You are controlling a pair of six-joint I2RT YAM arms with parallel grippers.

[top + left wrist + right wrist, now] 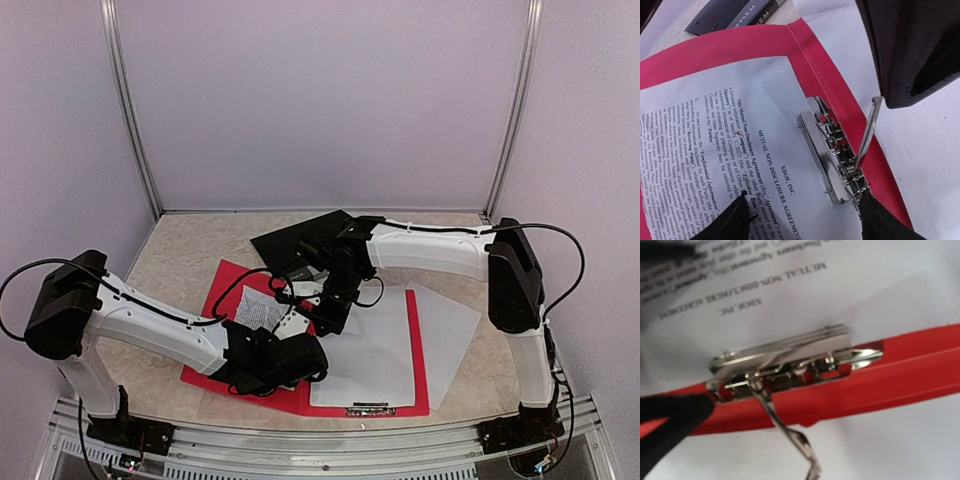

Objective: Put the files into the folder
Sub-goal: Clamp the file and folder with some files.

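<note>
– When the table is looked at from above, what is seen?
– A red folder is seen lying open and flat. One printed sheet is laid on the folder's left half. On the folder's right half, blank white sheets are laid, and another lies on the table past the folder's right edge. A flat black thing is seen just behind the folder's far edge.
– And the arms?
– The left arm is stretched over the folder's left half. The right pincer is pointed down at the folder's middle fold.
– What is shown from the left wrist?
– The left pincer is seen wide open above the printed sheet, on the folder's left half. Nothing is held in it. A shiny metal clip is fixed beside the folder's fold, and the printed sheet reaches right up to it. The clip's thin wire lever is tipped up. The lever's tip is touched by the dark underside of the right pincer.
– And from the right wrist?
– That picture is a bit blurry. The clip is seen along the folder's red fold, with the printed sheet on the far side of it. The lever is seen coming up toward the camera. One black finger is seen low down, over the folder's red edge. The right pincer is closed tight. Whether the lever is pinched in it or only pushed by it cannot be told.
</note>
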